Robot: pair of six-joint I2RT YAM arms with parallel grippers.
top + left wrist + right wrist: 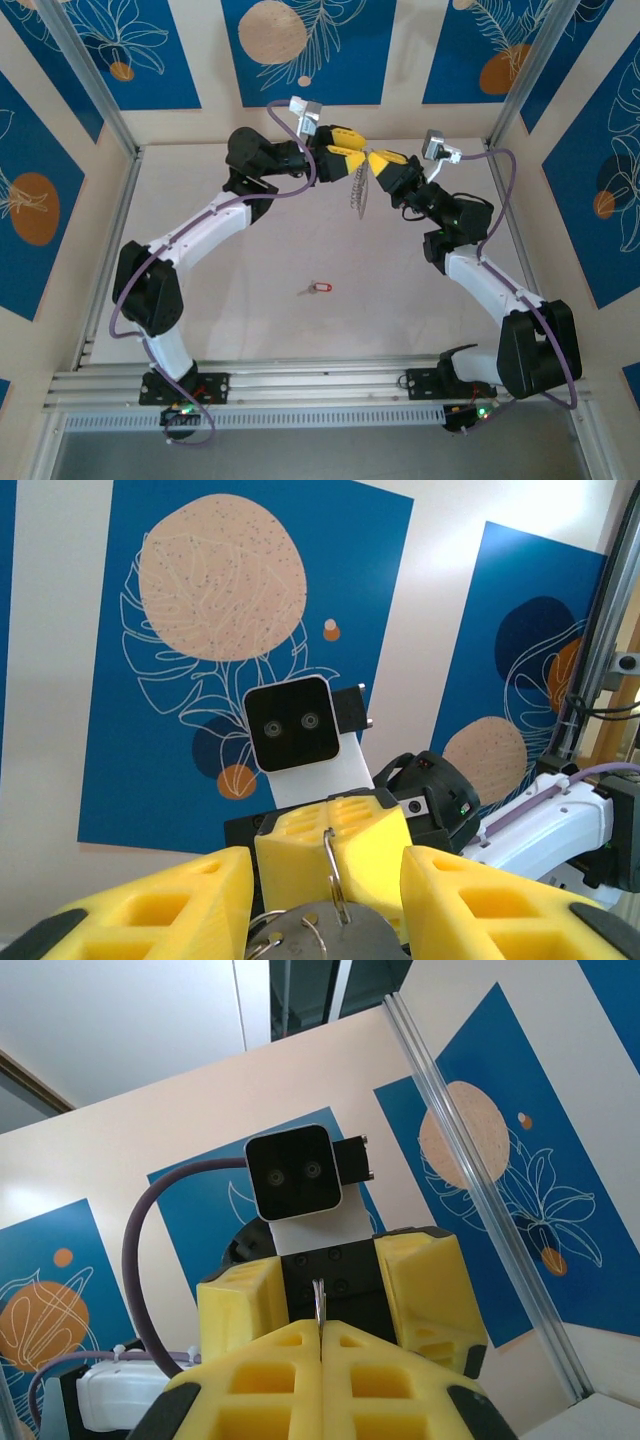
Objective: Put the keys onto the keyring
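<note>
Key lies loose on table, mid-field; threading not begun. At its 12 o'clock, raised: right pincer clamped on keyring. Left pincer fingers spread around it, grip unclear.

The two yellow left fingers sit wide apart at the bottom. Between them is the thin grey keyring, with small metal bits low down. Just past it, the right fingers pinch its top. Above them is a black camera.
</note>
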